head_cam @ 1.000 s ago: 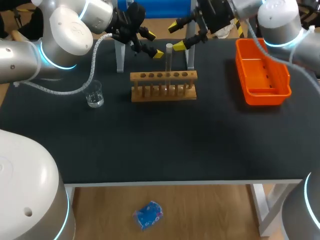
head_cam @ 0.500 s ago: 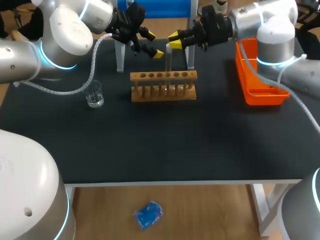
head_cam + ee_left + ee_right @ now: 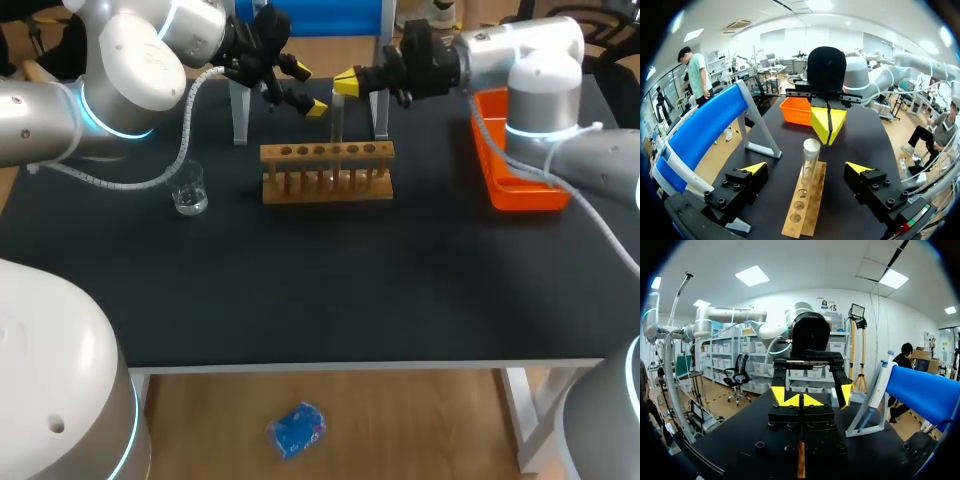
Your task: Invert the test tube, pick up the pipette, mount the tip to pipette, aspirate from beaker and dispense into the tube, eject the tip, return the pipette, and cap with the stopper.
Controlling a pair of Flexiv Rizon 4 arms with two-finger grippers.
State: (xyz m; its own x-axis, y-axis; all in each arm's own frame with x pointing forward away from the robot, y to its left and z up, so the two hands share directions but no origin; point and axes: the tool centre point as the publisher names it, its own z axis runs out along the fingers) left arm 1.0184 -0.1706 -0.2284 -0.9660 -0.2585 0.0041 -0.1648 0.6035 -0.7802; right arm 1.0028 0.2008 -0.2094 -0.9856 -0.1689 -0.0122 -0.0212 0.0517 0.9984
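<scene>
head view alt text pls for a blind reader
Two grippers flank the top of a test tube standing upright in a wooden rack on a black table: the left gripper open, the right gripper shut. A glass beaker stands left of the rack, an orange tray to its right.

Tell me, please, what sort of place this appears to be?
Probably a laboratory bench set up for robotic liquid handling: a test tube stands in a wooden rack, with a small glass beaker nearby.
</scene>
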